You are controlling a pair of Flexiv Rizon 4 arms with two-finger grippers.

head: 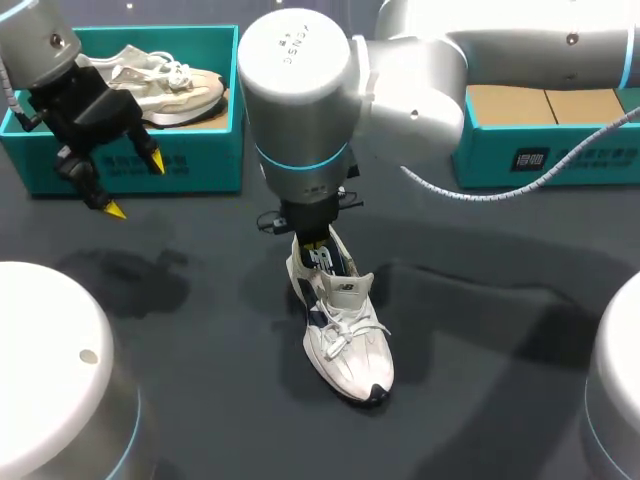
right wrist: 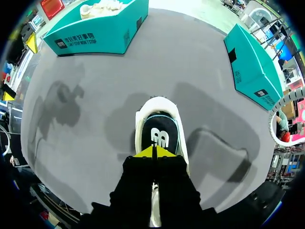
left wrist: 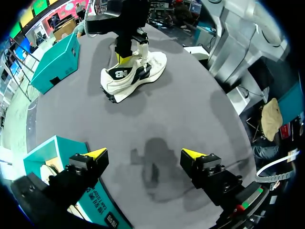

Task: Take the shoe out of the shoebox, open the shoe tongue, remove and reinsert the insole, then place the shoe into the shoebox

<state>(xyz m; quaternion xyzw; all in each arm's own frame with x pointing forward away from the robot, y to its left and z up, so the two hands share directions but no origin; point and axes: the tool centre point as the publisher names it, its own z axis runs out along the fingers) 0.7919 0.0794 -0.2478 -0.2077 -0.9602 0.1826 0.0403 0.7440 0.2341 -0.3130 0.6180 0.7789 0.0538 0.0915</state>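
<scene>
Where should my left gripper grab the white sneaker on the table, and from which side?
Bring the left gripper down from above and pinch the white sneaker across its forefoot. It stands upright on its sole, toe end clear, while the right gripper occupies the heel opening.

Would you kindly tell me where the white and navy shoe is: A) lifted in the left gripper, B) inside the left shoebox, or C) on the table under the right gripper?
C: the shoe stands on the table with the right gripper shut at its opening; the left gripper hangs open and empty.
</scene>
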